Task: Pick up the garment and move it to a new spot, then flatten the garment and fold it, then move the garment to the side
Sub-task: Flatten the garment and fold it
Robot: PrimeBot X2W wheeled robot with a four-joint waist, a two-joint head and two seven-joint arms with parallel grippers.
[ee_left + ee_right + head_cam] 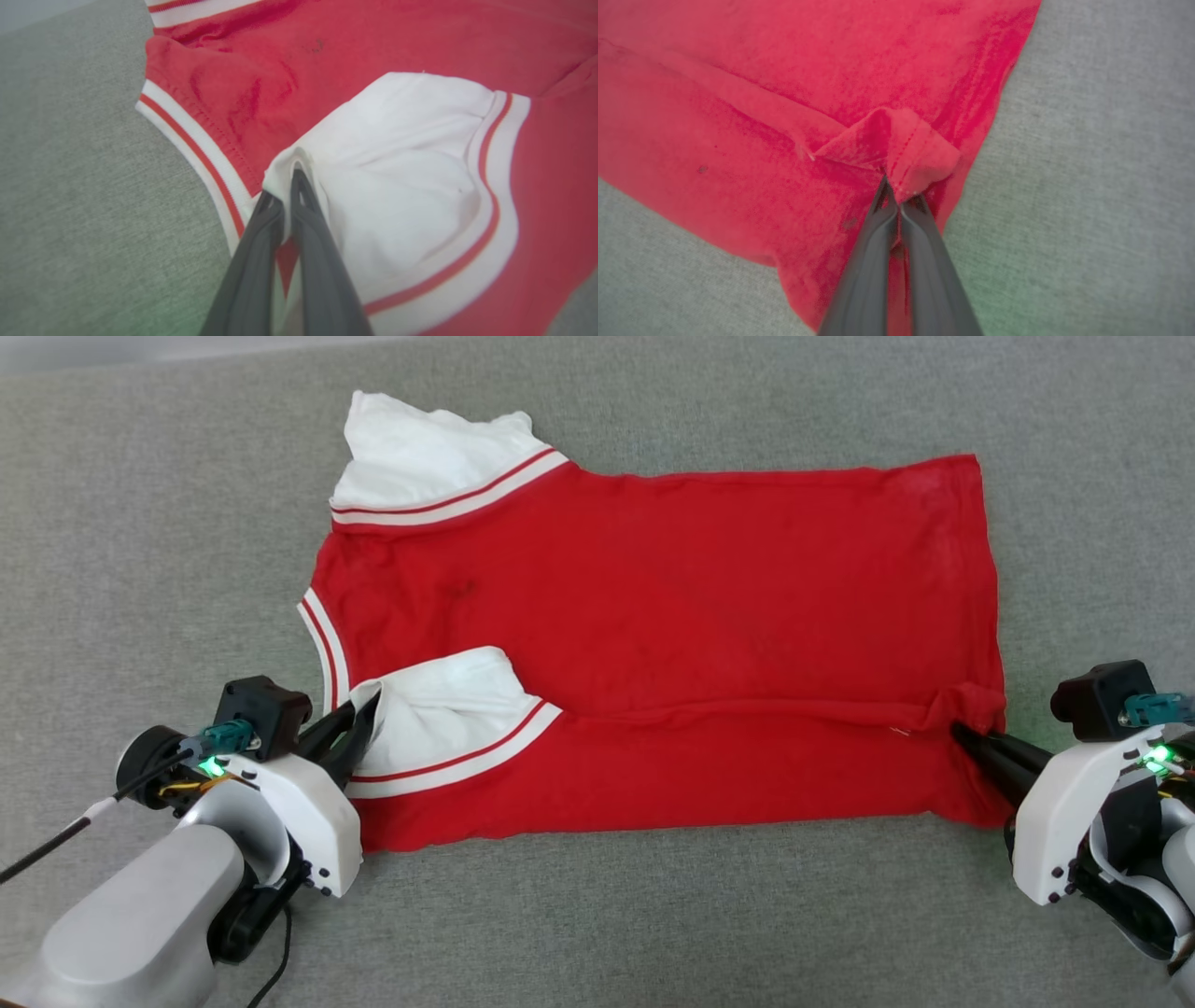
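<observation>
My head camera looks down on the whole red, white-sleeved jersey garment (653,616) on grey woven fabric (140,523). Wrist cameras sight closely along the left gripper (282,184) at its near sleeve (397,186) and the right gripper (899,190) at its hem corner (915,149), spots the head view shares.

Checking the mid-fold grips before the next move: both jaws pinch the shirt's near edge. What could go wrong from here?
1. Left jaws hold just the tip of the white sleeve; a pull may slip it free.
2. Right jaws pinch a small bunched hem corner; that crumple may get folded in.
3. The flap edge of the garment runs wavy between the grips, so the fold could land crooked.
</observation>
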